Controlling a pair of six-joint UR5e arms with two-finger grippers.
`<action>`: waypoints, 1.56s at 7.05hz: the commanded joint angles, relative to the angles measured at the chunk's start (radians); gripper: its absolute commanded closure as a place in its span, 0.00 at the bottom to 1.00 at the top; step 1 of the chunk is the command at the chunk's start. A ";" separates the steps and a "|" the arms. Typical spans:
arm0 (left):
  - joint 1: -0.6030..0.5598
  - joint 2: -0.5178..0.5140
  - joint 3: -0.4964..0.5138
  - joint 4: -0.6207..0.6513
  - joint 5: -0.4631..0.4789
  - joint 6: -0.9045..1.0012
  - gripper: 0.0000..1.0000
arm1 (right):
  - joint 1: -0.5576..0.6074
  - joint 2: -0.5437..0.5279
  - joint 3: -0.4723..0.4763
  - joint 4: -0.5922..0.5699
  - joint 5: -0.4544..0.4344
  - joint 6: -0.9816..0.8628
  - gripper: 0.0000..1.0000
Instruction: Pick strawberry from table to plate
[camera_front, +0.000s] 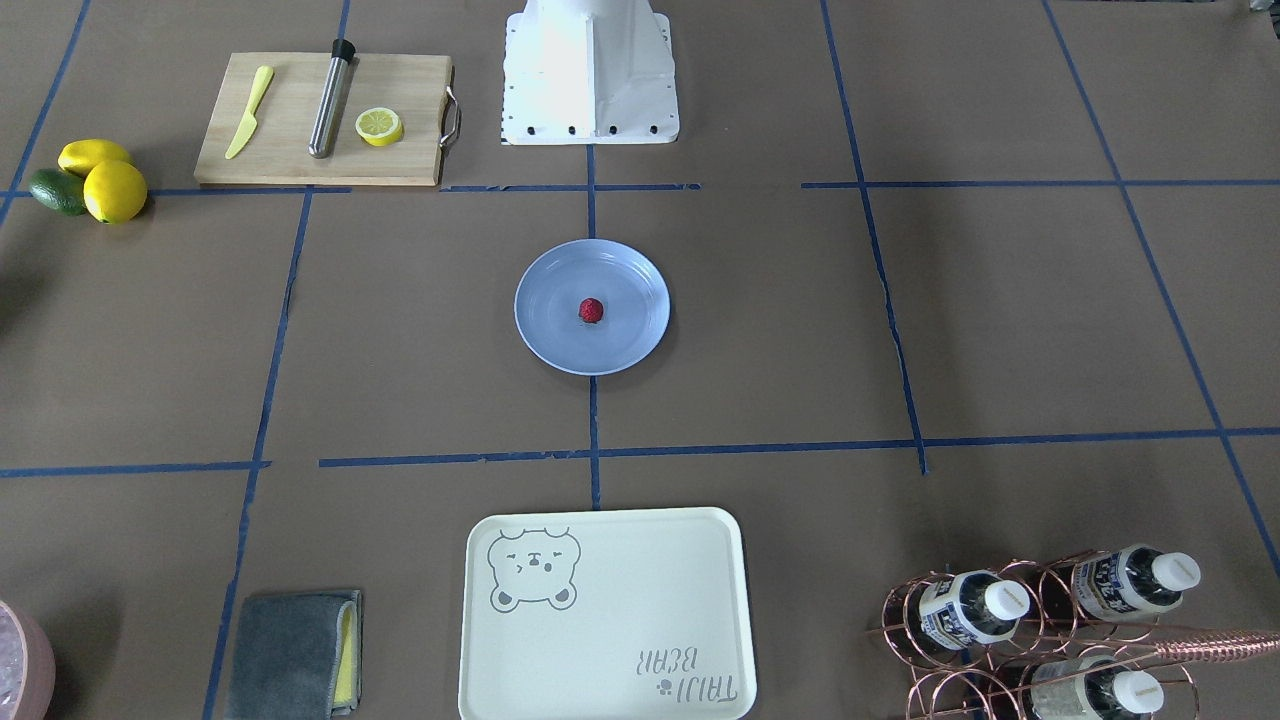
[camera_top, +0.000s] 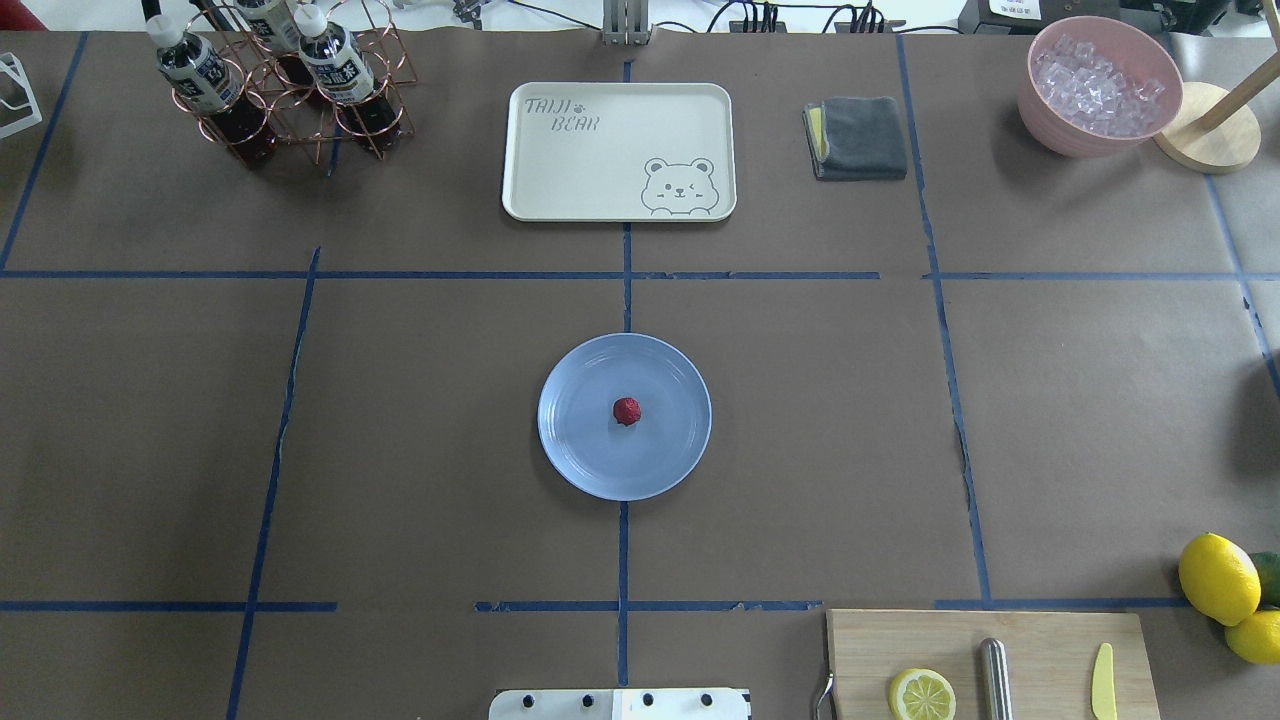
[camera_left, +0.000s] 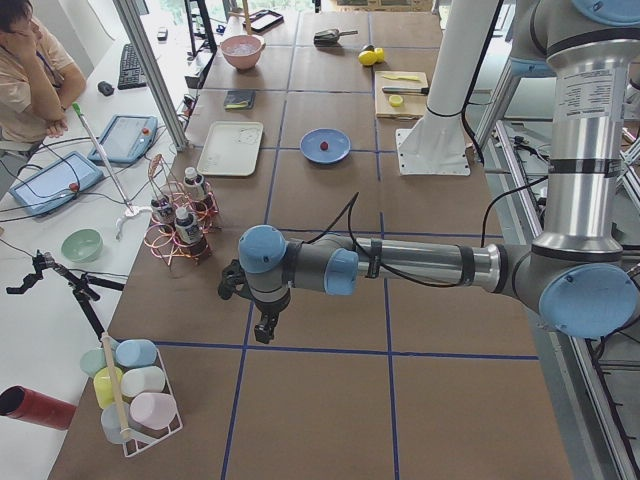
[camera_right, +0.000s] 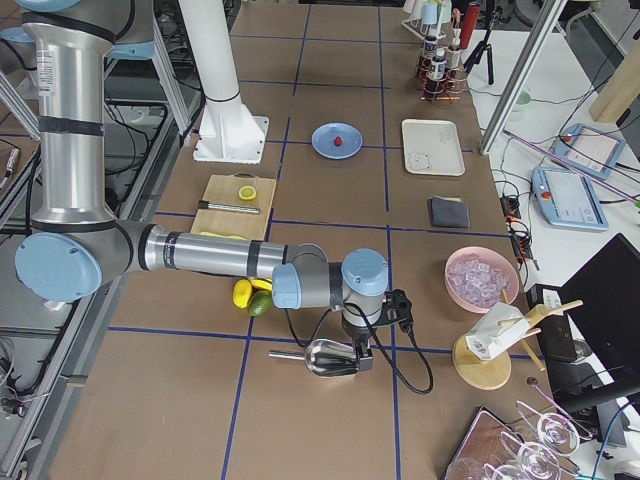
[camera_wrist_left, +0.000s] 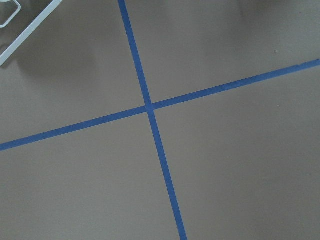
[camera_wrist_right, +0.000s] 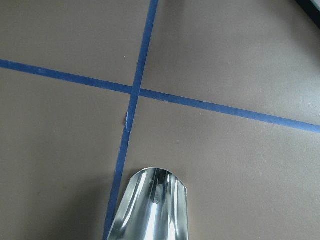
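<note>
The strawberry (camera_top: 627, 411) lies in the middle of the light-blue plate (camera_top: 580, 455), which sits at the centre of the tabletop (camera_top: 400, 450). The left gripper (camera_left: 265, 326) hangs over the tabletop's left end and the right gripper (camera_right: 364, 350) over its right end, just beside a metal scoop (camera_right: 326, 358). Whether either gripper's fingers are released or clenched cannot be told.
</note>
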 joint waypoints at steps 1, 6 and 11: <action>-0.001 0.001 0.000 -0.005 0.001 0.006 0.00 | 0.003 -0.018 0.004 0.006 0.005 -0.020 0.00; -0.001 0.001 -0.002 -0.008 0.001 0.008 0.00 | 0.001 -0.021 -0.001 0.011 0.005 -0.003 0.00; 0.000 -0.005 -0.006 -0.011 -0.006 0.006 0.00 | 0.001 -0.021 -0.001 0.011 0.005 -0.006 0.00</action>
